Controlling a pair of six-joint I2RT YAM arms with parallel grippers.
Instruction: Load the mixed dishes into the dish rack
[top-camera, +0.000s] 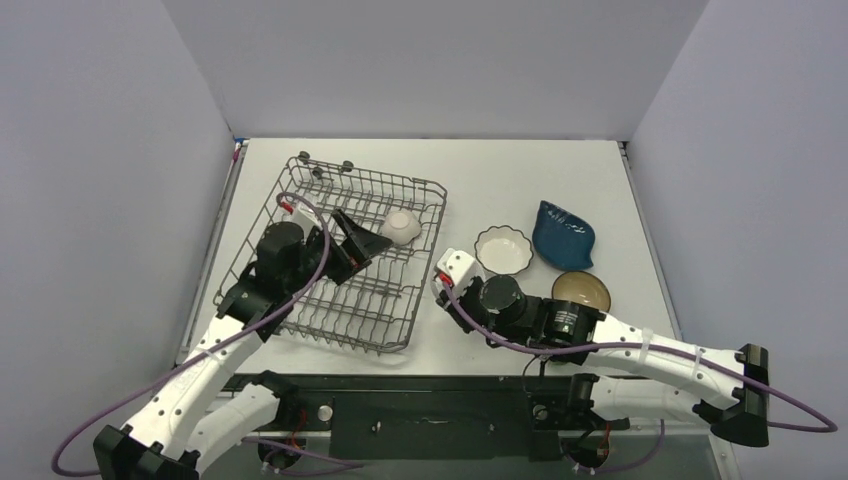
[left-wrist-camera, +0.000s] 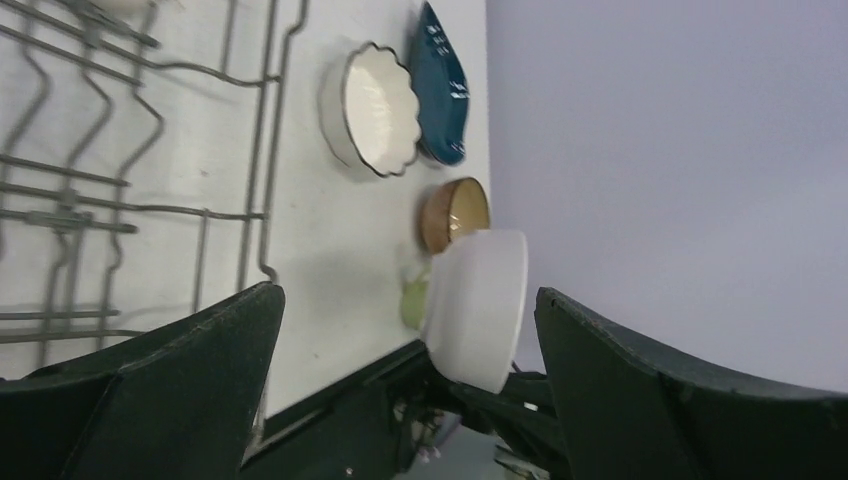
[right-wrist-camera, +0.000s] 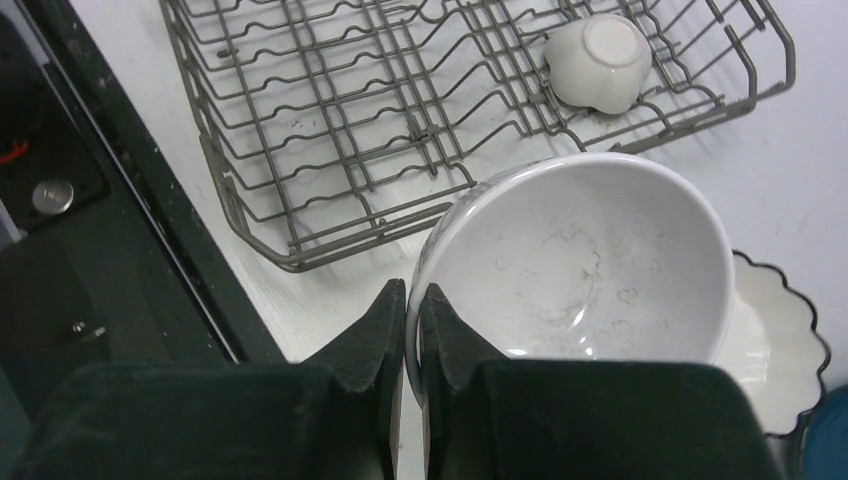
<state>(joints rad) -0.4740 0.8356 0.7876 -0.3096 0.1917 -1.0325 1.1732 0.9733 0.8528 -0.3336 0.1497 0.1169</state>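
The grey wire dish rack (top-camera: 395, 300) lies left of centre. A small pale lobed dish (top-camera: 400, 226) rests upside down in its far right corner. My left gripper (top-camera: 356, 246) hangs open and empty above the rack's middle. Just off the rack's right side, my right gripper (right-wrist-camera: 412, 300) is shut on the rim of the plain white bowl (right-wrist-camera: 575, 270), which is lifted and tilted. On the table to the right sit the white scalloped bowl (top-camera: 502, 250), the dark blue dish (top-camera: 562, 235) and the brown bowl (top-camera: 581, 291). The light green mug (left-wrist-camera: 414, 302) shows only in the left wrist view.
The black mounting bar (top-camera: 420, 410) runs along the table's near edge below the rack. Grey walls close in the left, back and right. The right arm (top-camera: 640, 350) stretches low across the table in front of the brown bowl.
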